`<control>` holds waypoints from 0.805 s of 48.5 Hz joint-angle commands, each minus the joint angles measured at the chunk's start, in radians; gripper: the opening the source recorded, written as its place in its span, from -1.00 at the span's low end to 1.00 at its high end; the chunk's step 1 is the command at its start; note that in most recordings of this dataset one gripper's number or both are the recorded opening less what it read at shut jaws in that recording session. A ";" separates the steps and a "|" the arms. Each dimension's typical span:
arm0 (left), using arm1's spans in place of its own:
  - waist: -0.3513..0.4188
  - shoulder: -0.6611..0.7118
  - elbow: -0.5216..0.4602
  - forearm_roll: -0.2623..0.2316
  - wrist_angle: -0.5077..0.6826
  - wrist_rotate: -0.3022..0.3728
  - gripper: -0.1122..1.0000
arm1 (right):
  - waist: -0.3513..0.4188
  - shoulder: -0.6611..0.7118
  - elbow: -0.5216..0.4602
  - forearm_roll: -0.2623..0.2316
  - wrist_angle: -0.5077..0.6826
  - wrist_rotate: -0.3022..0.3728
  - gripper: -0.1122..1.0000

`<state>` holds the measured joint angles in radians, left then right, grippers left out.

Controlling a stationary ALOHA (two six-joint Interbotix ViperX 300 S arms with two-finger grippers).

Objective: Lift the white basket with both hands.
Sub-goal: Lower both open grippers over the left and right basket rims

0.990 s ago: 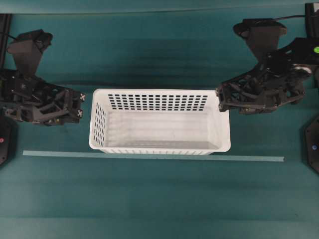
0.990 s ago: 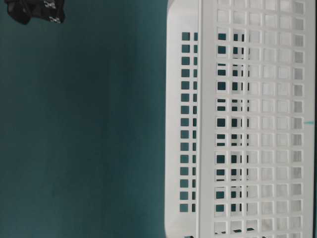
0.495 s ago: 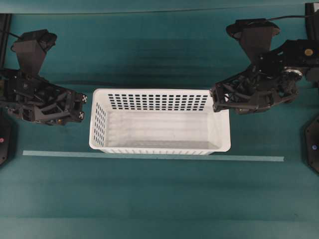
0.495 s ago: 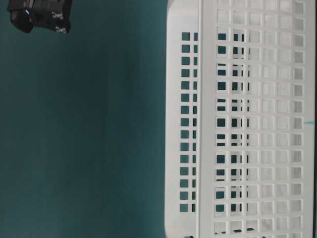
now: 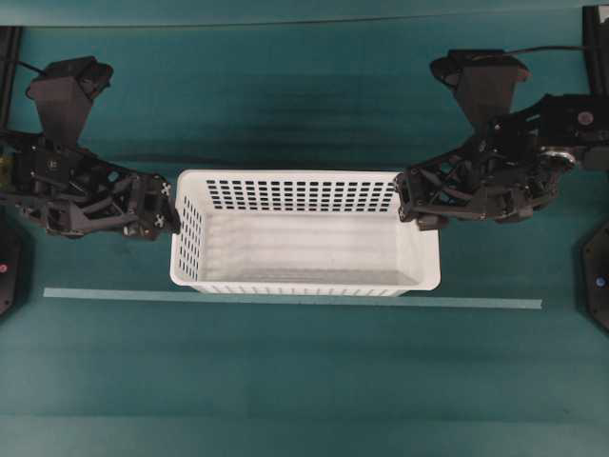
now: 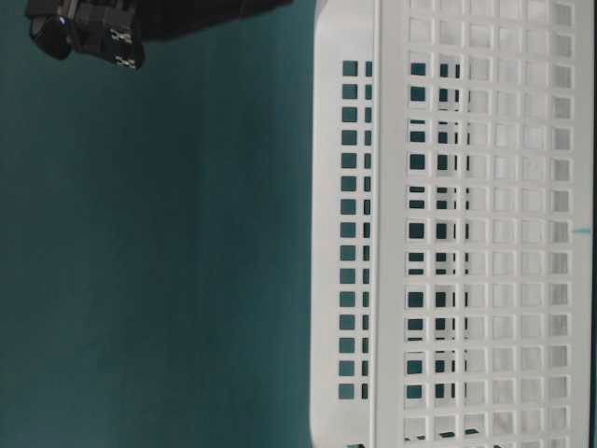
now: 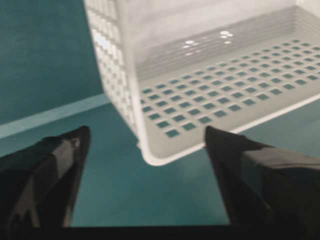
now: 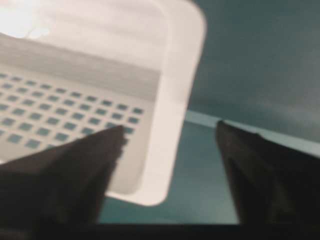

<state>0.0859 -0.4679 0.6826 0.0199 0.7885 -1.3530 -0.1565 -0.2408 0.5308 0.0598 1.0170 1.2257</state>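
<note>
The white basket (image 5: 304,249) sits upright in the middle of the teal table and holds nothing. My left gripper (image 5: 169,211) is open at the basket's left end, near the far corner. In the left wrist view the basket's corner (image 7: 150,155) lies between and just ahead of the left gripper (image 7: 146,130) fingers. My right gripper (image 5: 407,200) is open over the far right corner. In the right wrist view the rim (image 8: 172,125) runs between the right gripper (image 8: 169,126) fingers, one over the inside and one outside. The basket's perforated wall (image 6: 466,233) fills the right half of the table-level view.
A thin light-teal strip (image 5: 285,298) runs across the table just in front of the basket. Black arm bases stand at the left edge (image 5: 8,267) and the right edge (image 5: 595,276). A black gripper part (image 6: 93,33) shows at the table-level view's top left.
Both grippers have moved inward toward the basket. The left one has reached its left end, and the right one has come over the far right corner. The basket has not moved.
</note>
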 commanded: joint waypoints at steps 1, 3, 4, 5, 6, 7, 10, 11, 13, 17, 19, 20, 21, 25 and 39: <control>0.008 0.031 -0.026 0.003 -0.017 0.002 0.88 | 0.006 0.021 0.008 -0.002 -0.035 0.012 0.88; 0.011 0.041 -0.028 0.006 -0.023 0.002 0.88 | 0.006 0.025 0.017 -0.002 -0.049 0.021 0.96; 0.012 0.048 -0.029 0.003 -0.028 0.002 0.88 | 0.006 0.028 0.018 -0.002 -0.055 0.026 0.97; 0.012 0.058 -0.031 0.003 -0.032 0.002 0.88 | 0.006 0.029 0.023 -0.002 -0.060 0.032 0.97; 0.014 0.066 -0.032 0.006 -0.035 0.002 0.89 | 0.008 0.031 0.025 -0.002 -0.063 0.037 0.96; 0.015 0.074 -0.032 0.003 -0.038 0.002 0.89 | 0.008 0.034 0.028 -0.002 -0.067 0.044 0.96; 0.021 0.104 -0.035 0.006 -0.049 0.002 0.89 | 0.008 0.041 0.032 -0.002 -0.075 0.072 0.94; 0.023 0.114 -0.037 0.006 -0.055 0.002 0.89 | 0.008 0.044 0.034 -0.002 -0.077 0.080 0.94; 0.026 0.137 -0.040 0.006 -0.063 0.002 0.89 | 0.008 0.052 0.037 -0.002 -0.078 0.094 0.94; 0.028 0.176 -0.046 0.006 -0.080 -0.002 0.89 | 0.014 0.066 0.046 -0.002 -0.084 0.112 0.94; 0.028 0.199 -0.046 0.003 -0.092 -0.006 0.89 | 0.017 0.071 0.054 -0.002 -0.091 0.120 0.94; 0.028 0.207 -0.046 0.003 -0.097 -0.006 0.89 | 0.017 0.075 0.057 -0.002 -0.097 0.123 0.94; 0.028 0.218 -0.043 0.003 -0.103 -0.006 0.89 | 0.018 0.078 0.061 -0.002 -0.103 0.127 0.94; 0.026 0.245 -0.041 0.003 -0.120 -0.008 0.89 | 0.028 0.101 0.080 -0.002 -0.147 0.146 0.94; 0.025 0.290 -0.002 0.003 -0.133 -0.023 0.89 | 0.041 0.183 0.094 -0.002 -0.299 0.173 0.94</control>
<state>0.1104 -0.2010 0.6796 0.0199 0.6673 -1.3698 -0.1212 -0.0997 0.6305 0.0598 0.7348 1.3975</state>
